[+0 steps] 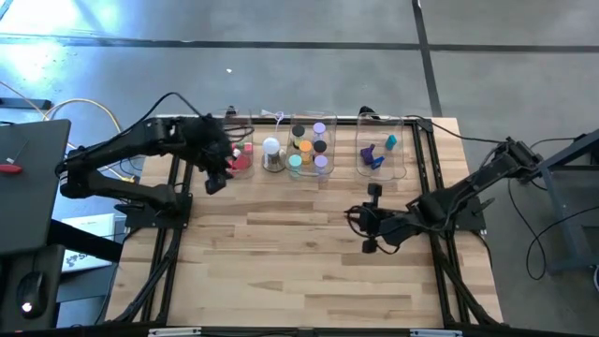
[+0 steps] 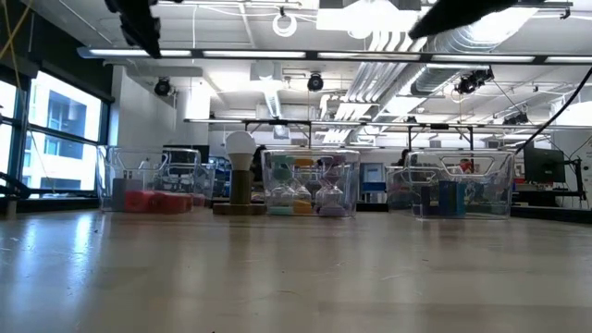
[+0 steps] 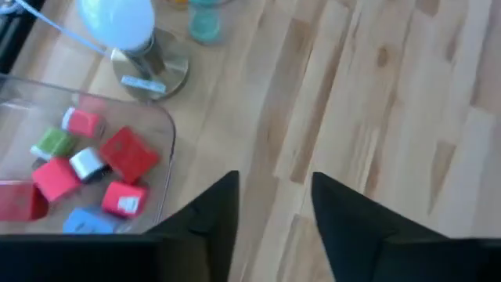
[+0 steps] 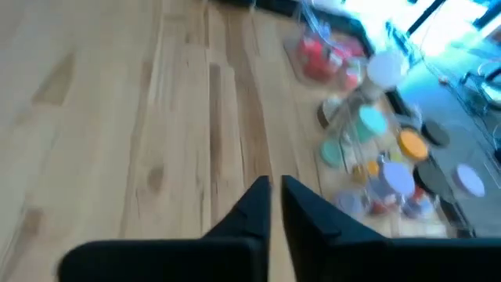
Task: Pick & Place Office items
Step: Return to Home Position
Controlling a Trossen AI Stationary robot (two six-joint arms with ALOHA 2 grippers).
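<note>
Sorting looks finished; only parking the arms is left.
Your office items (image 1: 309, 148) sit in the bins (image 1: 405, 159); left claw (image 3: 274, 180) gapes empty, right claw (image 4: 274, 192) pinched together, empty.

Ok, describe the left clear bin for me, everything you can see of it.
The left clear bin is a see-through plastic tub with rounded corners and an open top. It stands upright on the wooden table, at the left end of a row of three bins. Inside lie several small pieces: red blocks, some with white labels, a green piece and a blue piece. The white dome lamp stands right beside it. The left gripper, open, hovers by its corner without touching it.
</note>
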